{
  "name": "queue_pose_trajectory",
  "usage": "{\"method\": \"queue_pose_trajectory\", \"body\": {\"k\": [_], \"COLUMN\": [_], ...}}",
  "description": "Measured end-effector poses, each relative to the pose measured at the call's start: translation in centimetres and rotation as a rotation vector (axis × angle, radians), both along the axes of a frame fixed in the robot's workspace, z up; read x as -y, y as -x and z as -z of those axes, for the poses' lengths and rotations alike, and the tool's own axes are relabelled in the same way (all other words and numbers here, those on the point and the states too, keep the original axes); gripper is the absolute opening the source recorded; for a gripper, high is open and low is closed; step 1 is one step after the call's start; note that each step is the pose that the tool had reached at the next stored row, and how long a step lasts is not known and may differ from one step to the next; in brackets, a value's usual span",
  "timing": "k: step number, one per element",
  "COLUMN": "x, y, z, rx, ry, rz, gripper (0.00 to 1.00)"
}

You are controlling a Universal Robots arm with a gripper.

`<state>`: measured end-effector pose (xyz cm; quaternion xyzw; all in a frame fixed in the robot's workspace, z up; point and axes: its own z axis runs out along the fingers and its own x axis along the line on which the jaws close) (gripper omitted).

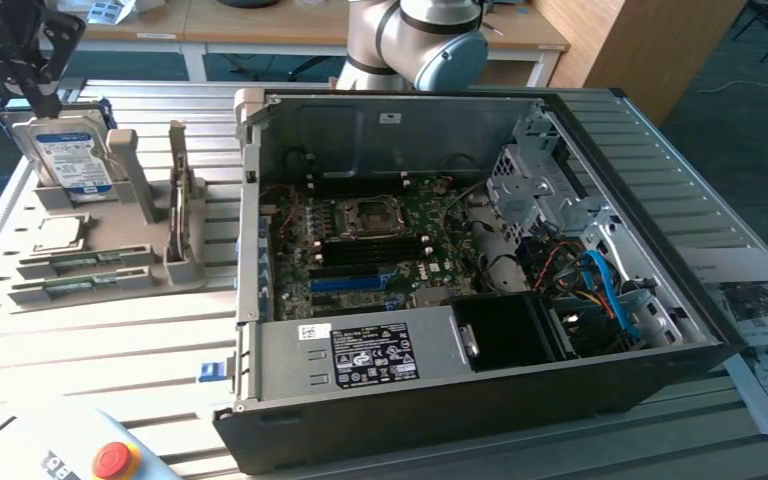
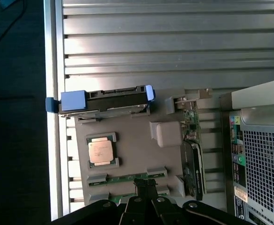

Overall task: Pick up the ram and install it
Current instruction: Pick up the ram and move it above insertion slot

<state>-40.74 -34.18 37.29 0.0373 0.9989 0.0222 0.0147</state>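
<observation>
Two ram sticks [image 1: 84, 262] lie in the grey holder tray [image 1: 131, 300] at the exterior view's left, in front of the square silver processor [image 1: 60, 233]. In the wrist view one ram stick [image 2: 122, 177] shows as a thin green strip between grey clips. My gripper [image 1: 44, 95] hangs well above the tray. Its dark fingers [image 2: 141, 187] are pressed together with nothing between them, so it is shut and apart from the ram. The motherboard [image 1: 371, 235] lies inside the open computer case [image 1: 491, 400].
A green card [image 2: 194, 154] stands on edge in the tray beside the case wall. A red emergency button [image 1: 115, 458] sits at the table's front corner. Papers [image 1: 758, 310] lie at the exterior view's right. The arm's base [image 1: 418, 40] stands behind the case.
</observation>
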Motion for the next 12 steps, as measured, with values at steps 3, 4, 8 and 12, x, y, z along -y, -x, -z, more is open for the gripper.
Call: {"method": "queue_pose_trajectory", "body": {"k": [3,4,8,12], "x": [0.0,0.0,0.0,0.0], "y": [0.0,0.0,0.0,0.0], "z": [0.22,0.29,0.6,0.61], "rx": [0.0009,0.0011,0.0024,0.0024], "ry": [0.0,0.0,0.0,0.0], "rz": [0.0,0.0,0.0,0.0], "gripper": [0.1,0.1,0.1,0.1]}}
